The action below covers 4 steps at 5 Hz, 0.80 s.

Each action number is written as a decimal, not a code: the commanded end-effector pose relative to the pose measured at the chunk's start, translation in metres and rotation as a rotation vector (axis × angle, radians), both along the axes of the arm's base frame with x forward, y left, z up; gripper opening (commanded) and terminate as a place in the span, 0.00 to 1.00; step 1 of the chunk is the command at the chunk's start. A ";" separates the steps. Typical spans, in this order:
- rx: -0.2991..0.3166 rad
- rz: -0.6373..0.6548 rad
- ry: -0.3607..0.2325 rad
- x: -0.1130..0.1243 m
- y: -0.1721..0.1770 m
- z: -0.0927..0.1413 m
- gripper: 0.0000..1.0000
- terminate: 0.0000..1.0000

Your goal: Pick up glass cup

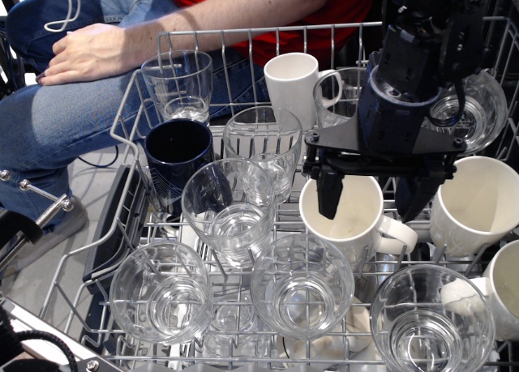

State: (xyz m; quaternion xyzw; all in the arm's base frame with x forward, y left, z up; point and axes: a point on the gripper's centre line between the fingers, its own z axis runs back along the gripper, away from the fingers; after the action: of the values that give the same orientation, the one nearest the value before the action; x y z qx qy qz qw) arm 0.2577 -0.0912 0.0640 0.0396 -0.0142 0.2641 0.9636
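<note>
One wire dish rack (146, 72) fills nearly the whole frame, its grey rungs running from the upper middle down to the bottom edge. Behind it, across the upper left, sits a person in blue jeans (57, 117) and a red top, one hand (85, 52) resting on the thigh. Next in bulk is the dark robot arm coming down from the upper right, ending in the gripper (375, 195), whose two black fingers hang spread apart with nothing between them, one over the mouth of a white handled mug (349, 218) at centre right, the other just beside that mug's right rim. More white mugs stand near: a tall one (290, 84) at upper centre, another (474, 206) at the right edge, and a partly cut-off one (507, 295) at lower right. A dark blue mug (174, 157) sits left of centre. Clear glassware takes the rest: a straight-sided glass (180, 84) at upper left, a second glass (263, 145) at centre, and a tilted one (229, 206) just below it. Along the bottom row stand three short rounded tumblers, each a glass cup: left (160, 292), middle (302, 287), and right (431, 323), all well below the gripper and untouched. Another glass (478, 109) lies partly hidden behind the arm at upper right.
</note>
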 end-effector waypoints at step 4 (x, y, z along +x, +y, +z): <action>-0.064 0.059 -0.104 0.007 0.011 -0.048 1.00 0.00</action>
State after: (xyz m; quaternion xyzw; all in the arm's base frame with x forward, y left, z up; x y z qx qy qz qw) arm 0.2616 -0.0782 0.0063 -0.0024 -0.0455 0.3005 0.9527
